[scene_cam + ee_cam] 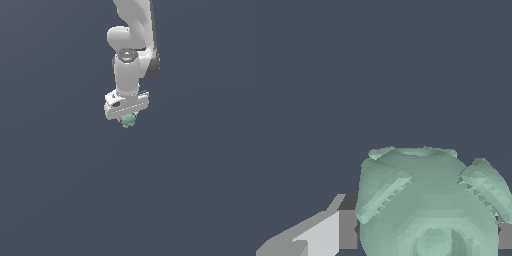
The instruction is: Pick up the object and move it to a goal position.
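Note:
The object (128,120) is a tiny pale teal-green lumpy blob. In the exterior view it sits directly under the white gripper (126,116), between its fingers. In the wrist view the object (426,200) fills the space between the two grey-white fingers (321,232), which press on it from both sides. The gripper is shut on the object. The fingertips are mostly hidden by the hand in the exterior view. I cannot tell from these views whether the object rests on the surface or hangs above it.
The white arm (131,45) comes down from the top of the exterior view. A plain dark blue-grey surface (60,190) lies all around. No goal marker shows.

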